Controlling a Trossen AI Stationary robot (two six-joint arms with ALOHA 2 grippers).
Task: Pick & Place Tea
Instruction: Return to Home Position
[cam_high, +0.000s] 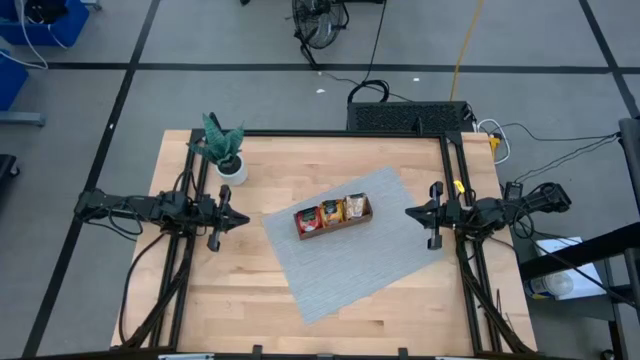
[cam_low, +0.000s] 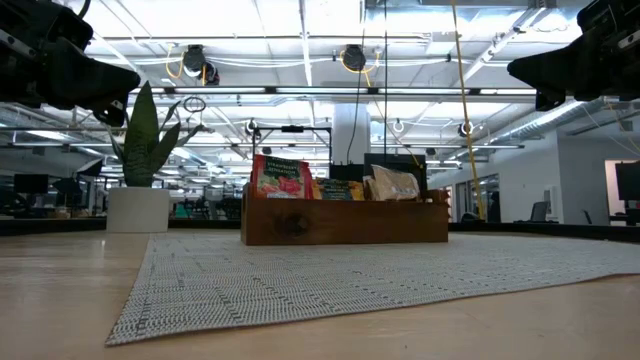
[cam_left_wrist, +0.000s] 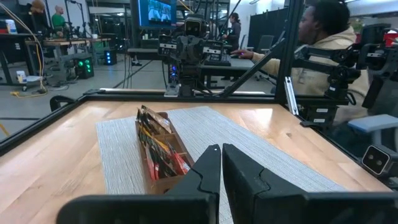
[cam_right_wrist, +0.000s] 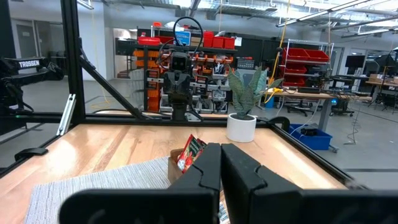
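Note:
The tea sachets (cam_high: 333, 212), red, orange-yellow and pale, stand upright in a brown wooden compartment tray (cam_high: 360, 220) on a grey woven mat (cam_high: 345, 255) at the table's middle. In the low view the tea sachets (cam_low: 283, 178) stick up above the tray (cam_low: 345, 222). My left gripper (cam_high: 243, 217) hovers shut over the table's left side, pointing level toward the tray. My right gripper (cam_high: 410, 212) hovers shut over the right side, pointing toward the tray. Both hold nothing. In the wrist views my left gripper (cam_left_wrist: 221, 163) and my right gripper (cam_right_wrist: 221, 160) show closed fingers.
A potted plant (cam_high: 226, 150) in a white pot stands at the table's far left. Black frame rails (cam_high: 340, 134) run along the table's edges. Bare wood lies around the mat. A person (cam_left_wrist: 323, 43) sits beyond the table in the left wrist view.

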